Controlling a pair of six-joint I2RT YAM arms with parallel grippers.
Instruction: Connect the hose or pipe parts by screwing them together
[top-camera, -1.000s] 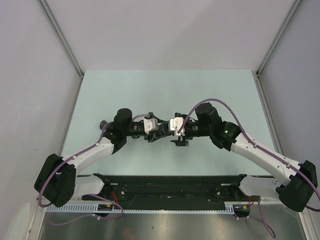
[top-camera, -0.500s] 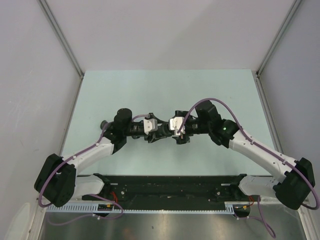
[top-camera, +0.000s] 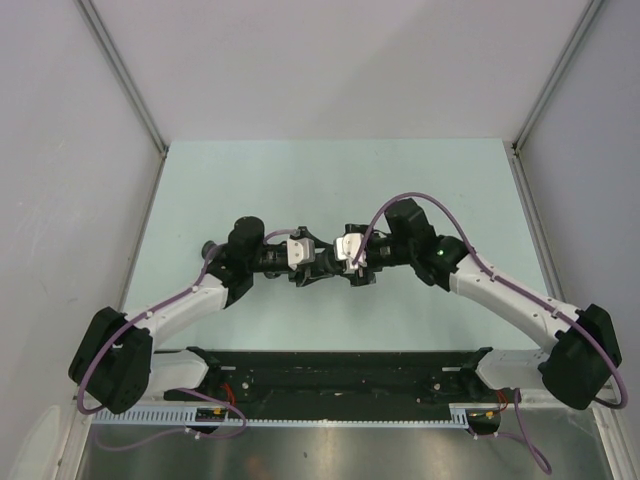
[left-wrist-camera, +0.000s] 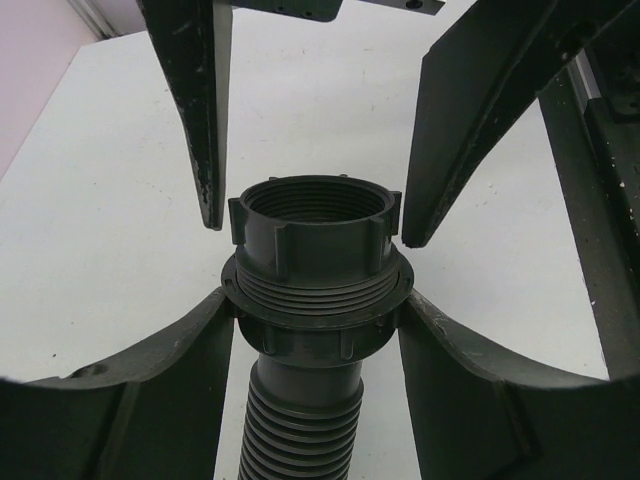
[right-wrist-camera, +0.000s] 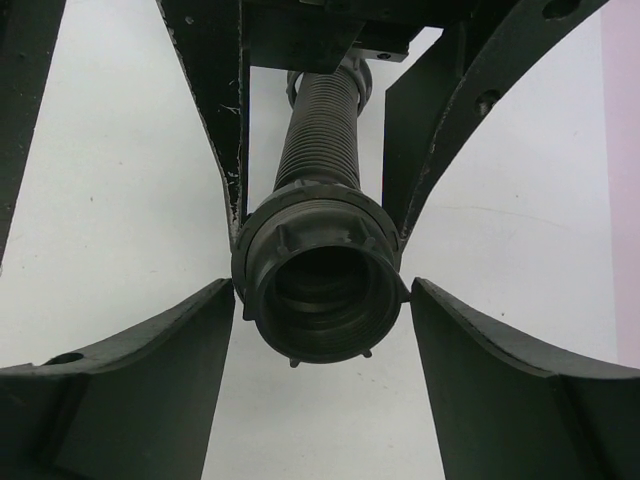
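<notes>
Left wrist view: status?
— My left gripper (left-wrist-camera: 318, 305) pinches the corrugated hose (left-wrist-camera: 300, 430) at its collar, over the middle of the table (top-camera: 200, 180).
Right side?
— Ring nut (left-wrist-camera: 312, 240) sits on the hose's threaded end. My right gripper (right-wrist-camera: 322, 288) straddles it; can't tell if it's gripping.

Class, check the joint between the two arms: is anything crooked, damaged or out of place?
Nothing stands out. The ring nut sits square on the collar of the hose, which the left gripper holds. A few threads below the nut show bare. No cracks are visible.
</notes>
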